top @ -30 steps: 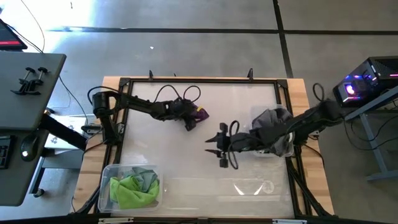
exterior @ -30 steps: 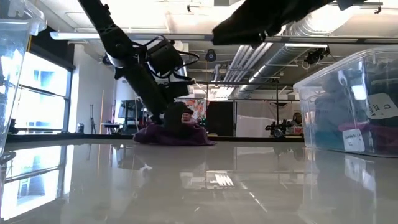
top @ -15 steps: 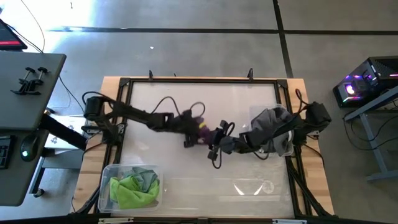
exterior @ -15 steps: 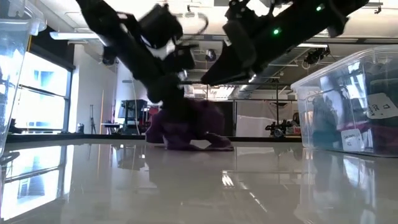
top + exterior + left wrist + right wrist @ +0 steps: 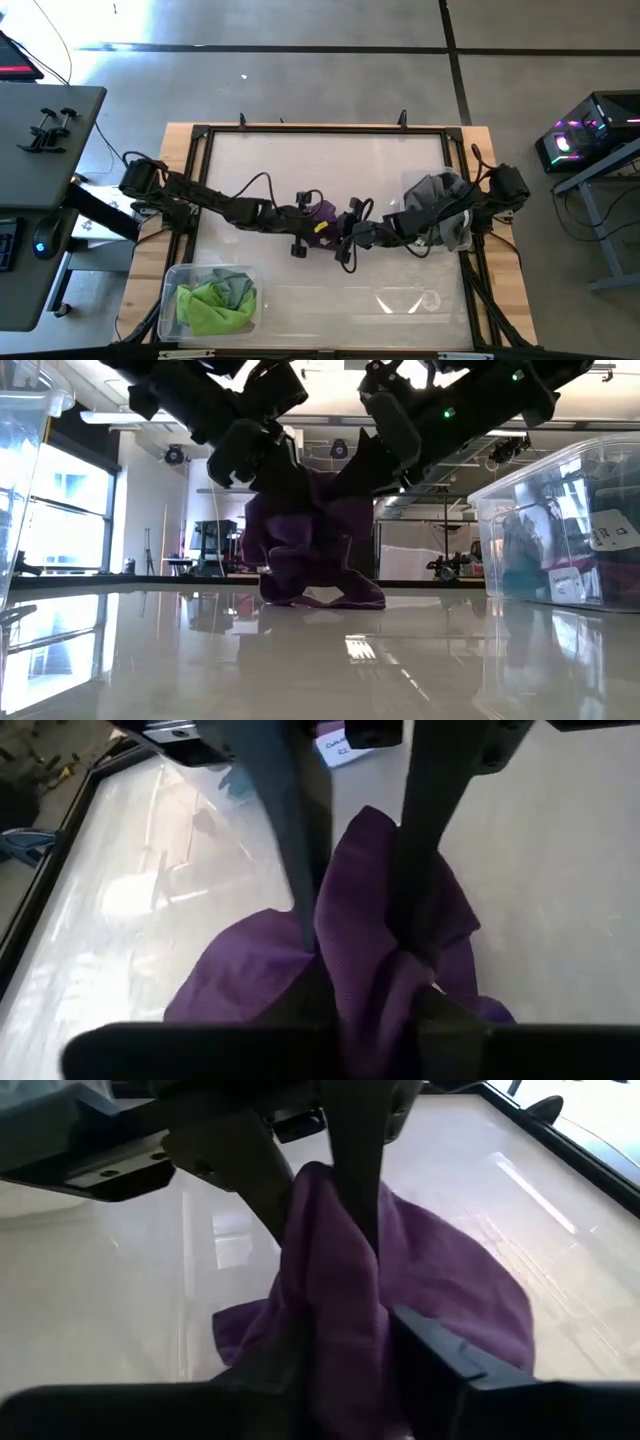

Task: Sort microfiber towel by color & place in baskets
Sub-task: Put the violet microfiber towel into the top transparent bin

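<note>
At the centre of the high view, the purple towel point(image 5: 322, 212) is pinched by both pincers at once: the left pincer point(image 5: 305, 224) and the right pincer point(image 5: 340, 238) are each pressed onto its folds. Compared with half a second ago, the towel has been raised into a peak, its lower edge touching the counter point(image 5: 300, 160). The lime green towel point(image 5: 212, 308) lies in the basket point(image 5: 172, 275) at lower left.

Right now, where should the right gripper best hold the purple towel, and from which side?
Probably the raised fold of the purple towel. It is lifted and bunched by the left gripper, its lower edge on the table. The right gripper can come level from its own side.
</note>
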